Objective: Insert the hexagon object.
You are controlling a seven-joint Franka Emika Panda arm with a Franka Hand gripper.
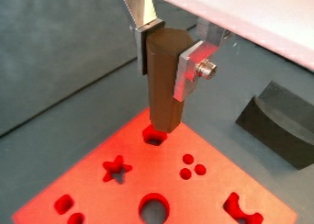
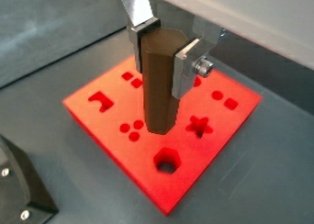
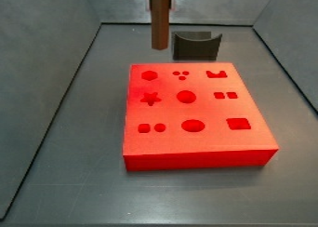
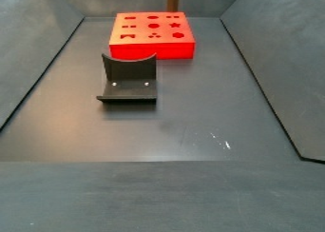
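The gripper (image 1: 168, 46) hung above the far left part of the red block (image 3: 199, 142), its jaws clenched on the upper end of the hexagon object (image 1: 164, 85). Both wrist views showed the silver fingers (image 2: 185, 66) pressed flat against opposite sides of the reddish-brown peg, with no gap.

The peg stood upright, its long axis vertical, the free end pointing straight down at the block. In a side view the peg (image 3: 161, 21) rose out of the top of the frame and its lower end hung clear of the block's top face, not touching it.

This looked like the alignment step, after the pick and before the insertion. In a wrist view the peg's lower tip sat just above a small hexagonal hole (image 1: 153, 135) near the block's far left corner, and that was most likely the target. Whether the tip was truly centred over it, I could not tell.

The next move called for a straight descent with the peg kept vertical, and probably a small turn about its long axis so that its flats would match the sides of the hole. A tilt or a small offset could catch the tip on the rim.

The fixture (image 4: 128, 80), dark and curved, stood on the table (image 4: 165, 150), well apart from the block and farther from the camera in that side view.
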